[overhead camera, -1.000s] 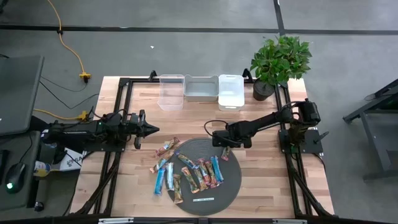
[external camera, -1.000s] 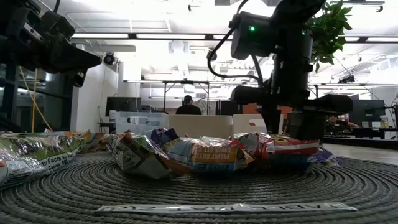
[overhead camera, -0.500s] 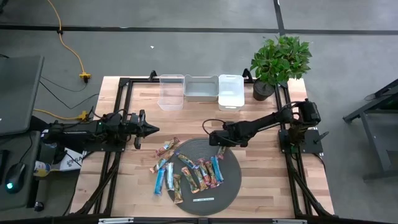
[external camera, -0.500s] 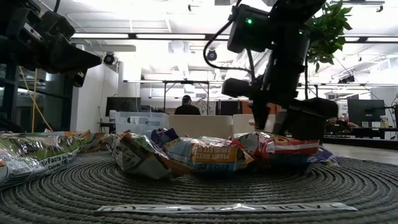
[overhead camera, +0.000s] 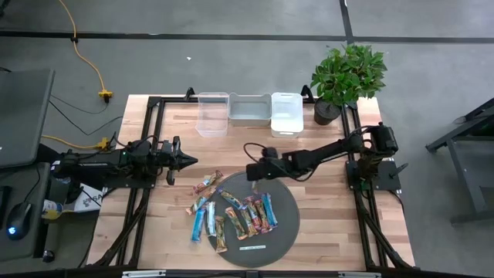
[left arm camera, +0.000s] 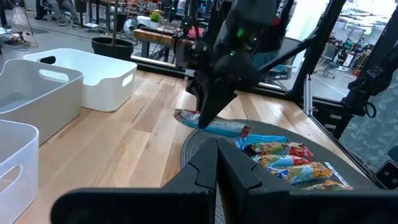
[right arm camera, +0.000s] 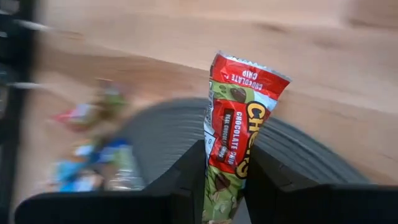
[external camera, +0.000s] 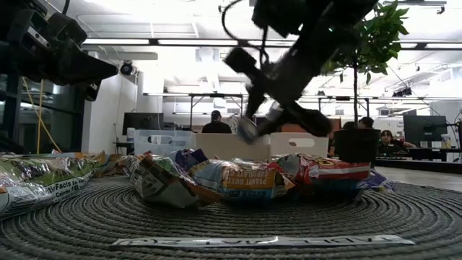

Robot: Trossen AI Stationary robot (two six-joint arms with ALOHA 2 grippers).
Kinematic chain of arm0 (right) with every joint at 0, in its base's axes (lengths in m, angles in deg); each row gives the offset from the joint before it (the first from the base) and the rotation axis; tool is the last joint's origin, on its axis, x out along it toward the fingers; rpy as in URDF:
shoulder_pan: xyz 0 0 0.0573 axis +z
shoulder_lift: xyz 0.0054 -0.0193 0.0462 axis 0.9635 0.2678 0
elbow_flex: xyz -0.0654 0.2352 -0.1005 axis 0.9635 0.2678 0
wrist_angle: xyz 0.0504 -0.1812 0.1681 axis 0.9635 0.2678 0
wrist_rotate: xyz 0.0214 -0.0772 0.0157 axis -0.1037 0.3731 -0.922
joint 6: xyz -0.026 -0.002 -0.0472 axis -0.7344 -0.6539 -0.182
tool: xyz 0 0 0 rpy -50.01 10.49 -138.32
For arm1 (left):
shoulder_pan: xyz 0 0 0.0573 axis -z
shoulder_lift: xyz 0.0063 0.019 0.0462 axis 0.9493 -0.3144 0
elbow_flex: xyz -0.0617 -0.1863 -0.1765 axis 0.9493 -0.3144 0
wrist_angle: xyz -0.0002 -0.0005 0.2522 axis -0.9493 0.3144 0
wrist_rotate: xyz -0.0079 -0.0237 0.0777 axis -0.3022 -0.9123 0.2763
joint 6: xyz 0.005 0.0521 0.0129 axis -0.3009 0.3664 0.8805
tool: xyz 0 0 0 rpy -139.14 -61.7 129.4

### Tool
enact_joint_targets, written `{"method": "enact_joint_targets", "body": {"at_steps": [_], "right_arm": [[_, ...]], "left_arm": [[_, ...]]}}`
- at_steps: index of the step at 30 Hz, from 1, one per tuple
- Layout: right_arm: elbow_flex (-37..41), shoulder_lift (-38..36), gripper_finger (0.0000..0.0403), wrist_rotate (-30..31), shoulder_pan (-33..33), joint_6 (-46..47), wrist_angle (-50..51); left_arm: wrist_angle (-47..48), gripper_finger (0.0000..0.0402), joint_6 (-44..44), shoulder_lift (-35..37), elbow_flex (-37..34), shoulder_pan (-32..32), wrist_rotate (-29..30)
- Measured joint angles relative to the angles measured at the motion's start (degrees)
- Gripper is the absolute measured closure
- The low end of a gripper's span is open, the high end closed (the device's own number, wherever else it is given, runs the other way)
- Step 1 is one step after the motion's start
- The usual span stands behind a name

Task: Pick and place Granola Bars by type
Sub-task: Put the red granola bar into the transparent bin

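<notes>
Several foil-wrapped granola bars in blue, red-pink and brown-orange-green lie heaped on a round dark woven mat; the low view shows the heap from the side. My right gripper hovers above the middle of the mat's far rim, shut on a red-and-green bar. My left gripper waits shut, above the table left of the mat, pointing right. My right gripper pinches the red-and-green bar between its two fingers at the bar's near end. The rest of the wrapper sticks out forward past the fingertips, along them. The fingers slant down from the table's right. The bar is lifted clear of the mat.
Three bins stand in a row at the far edge: a clear one, a grey one and a white one. A potted plant sits at the far right corner. A thin white label strip lies on the mat's near part.
My right gripper has risen from the mat's far-right part and travelled left, tipping as it went, carrying the red-and-green bar clear of the mat.
</notes>
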Motion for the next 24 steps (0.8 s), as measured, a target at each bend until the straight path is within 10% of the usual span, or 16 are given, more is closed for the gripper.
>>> {"method": "enact_joint_targets", "body": {"at_steps": [13,24], "right_arm": [[-2.1,-0.07,0.033,-0.06,-2.91,-16.54,-29.77],[-33.69,-0.12,0.033,-4.41,-9.8,-40.72,2.69]], "left_arm": [[0.0,0.0401,0.01,-0.01,-0.01,0.0,0.0],[0.0,0.0401,0.0,-0.01,0.0,0.0,0.0]]}}
